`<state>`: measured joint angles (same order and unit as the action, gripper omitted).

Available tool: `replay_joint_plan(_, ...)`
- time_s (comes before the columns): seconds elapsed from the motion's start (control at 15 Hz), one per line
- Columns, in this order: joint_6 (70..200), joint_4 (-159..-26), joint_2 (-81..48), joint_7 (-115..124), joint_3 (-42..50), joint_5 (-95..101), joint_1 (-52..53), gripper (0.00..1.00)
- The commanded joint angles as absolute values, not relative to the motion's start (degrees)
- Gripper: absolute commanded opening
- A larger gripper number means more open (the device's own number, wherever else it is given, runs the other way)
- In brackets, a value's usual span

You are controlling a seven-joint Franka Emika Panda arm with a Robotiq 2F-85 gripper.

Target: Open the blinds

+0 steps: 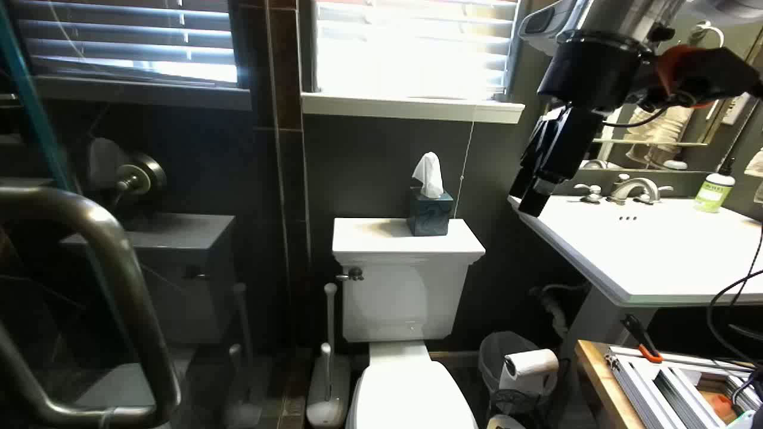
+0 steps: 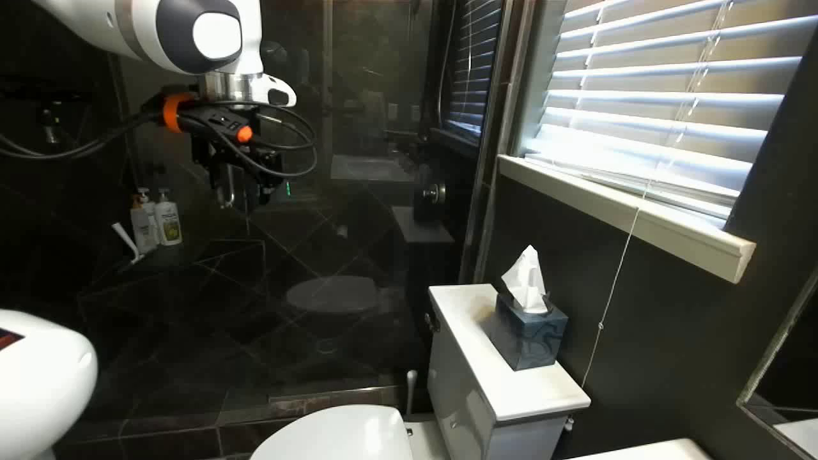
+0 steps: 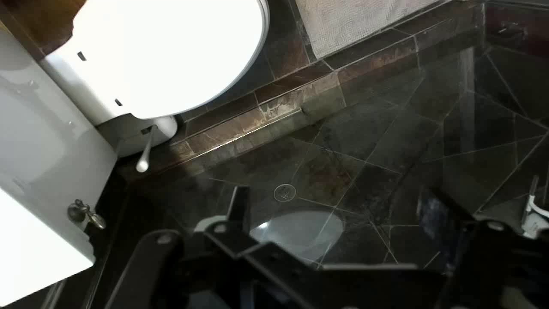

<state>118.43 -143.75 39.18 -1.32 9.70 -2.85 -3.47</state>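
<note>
Jaws standing wide apart, and lower than them sits the toilet [image 2: 348, 434], lid down! Next out from the jaws, the tank [image 2: 466, 326], with a dark tissue box [image 2: 530, 335] on top. Farther off, the pull cord [image 2: 601, 326] drops close by the tank, and well apart from the jaws hang the blinds [image 2: 639, 98], down to the sill [image 2: 613, 207], daylight pouring between their slats!

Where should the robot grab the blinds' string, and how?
Probably the pull cord just above its small lump, which may stop slipping; come from the room side over the toilet tank, since the cord hangs below the sill with the wall behind.
</note>
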Motion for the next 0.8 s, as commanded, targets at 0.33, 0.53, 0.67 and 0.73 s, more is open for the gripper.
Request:
replay_joint_plan(0.33,118.3,-143.65,39.05,-1.87,8.94,-3.5,-4.42,1.0)
replay_joint_plan(0.53,118.3,-143.65,39.05,-1.87,8.94,-3.5,-4.42,1.0)
replay_joint_plan(0.67,122.7,-142.17,37.15,5.57,6.7,-2.47,-7.37,1.0)
replay_joint_plan(0.73,123.89,-140.75,36.19,6.74,7.22,-3.41,-7.7,1.0)
